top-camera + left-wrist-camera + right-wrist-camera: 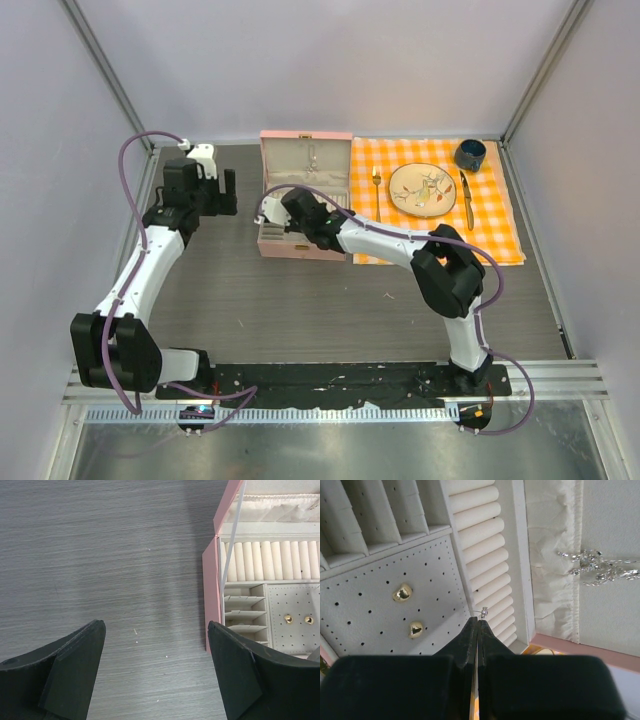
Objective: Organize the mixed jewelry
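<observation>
Silvery and tiny, the stud point(483, 611) seems pinched at the tips of the closed right gripper point(478, 623), just above the ring rolls point(480, 555) of the pink case point(214, 580). So thin a hold could let it slip between rolls. The left gripper point(156, 626) hangs open over the table point(100, 555).

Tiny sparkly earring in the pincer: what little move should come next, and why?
Probably a small shift over the white perforated panel, so its pin can go into a free hole. The right pincer is shut on the tiny silvery stud earring, which hangs at the panel's edge beside the cream ring rolls, and two gold studs sit in it.
</observation>
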Robot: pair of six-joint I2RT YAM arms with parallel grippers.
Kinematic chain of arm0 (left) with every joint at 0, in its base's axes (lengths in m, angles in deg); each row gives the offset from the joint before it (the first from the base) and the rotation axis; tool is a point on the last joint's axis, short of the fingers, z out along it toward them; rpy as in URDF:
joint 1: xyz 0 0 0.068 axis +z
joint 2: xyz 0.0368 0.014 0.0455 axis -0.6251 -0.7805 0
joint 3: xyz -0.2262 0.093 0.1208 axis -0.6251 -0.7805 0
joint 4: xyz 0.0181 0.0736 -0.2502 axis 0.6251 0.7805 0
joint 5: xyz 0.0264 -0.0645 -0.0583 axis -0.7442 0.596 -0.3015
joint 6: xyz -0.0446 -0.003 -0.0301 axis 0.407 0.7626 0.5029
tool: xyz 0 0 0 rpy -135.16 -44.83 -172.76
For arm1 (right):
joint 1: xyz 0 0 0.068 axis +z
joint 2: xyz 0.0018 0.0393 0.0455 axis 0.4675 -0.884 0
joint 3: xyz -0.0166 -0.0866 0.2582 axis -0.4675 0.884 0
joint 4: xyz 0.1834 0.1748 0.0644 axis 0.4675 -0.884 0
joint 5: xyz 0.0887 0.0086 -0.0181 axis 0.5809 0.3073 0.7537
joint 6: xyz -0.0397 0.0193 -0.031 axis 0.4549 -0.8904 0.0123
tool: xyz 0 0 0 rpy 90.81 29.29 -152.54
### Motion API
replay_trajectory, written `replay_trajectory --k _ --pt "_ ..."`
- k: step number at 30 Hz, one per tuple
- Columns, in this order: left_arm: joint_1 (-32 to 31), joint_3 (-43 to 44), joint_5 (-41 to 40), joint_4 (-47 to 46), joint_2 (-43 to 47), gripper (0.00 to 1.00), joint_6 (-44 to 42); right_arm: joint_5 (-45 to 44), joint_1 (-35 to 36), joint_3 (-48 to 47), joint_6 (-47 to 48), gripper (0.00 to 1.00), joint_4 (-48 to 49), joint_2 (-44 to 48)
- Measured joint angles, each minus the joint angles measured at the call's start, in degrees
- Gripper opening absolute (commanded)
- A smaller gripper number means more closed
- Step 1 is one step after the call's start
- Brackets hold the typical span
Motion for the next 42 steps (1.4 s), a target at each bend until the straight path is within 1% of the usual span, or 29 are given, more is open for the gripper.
replay_trajectory --k 19,42 --pt "1.62 0.00 0.92 -0.09 0.00 0.88 0.22 1.44 0.02 -3.82 -0.66 0.01 -0.70 -2.89" --pt "2.62 0.00 2.19 -0.20 0.00 0.88 0.46 1.92 0.37 -4.44 -1.07 0.01 -0.79 -3.76"
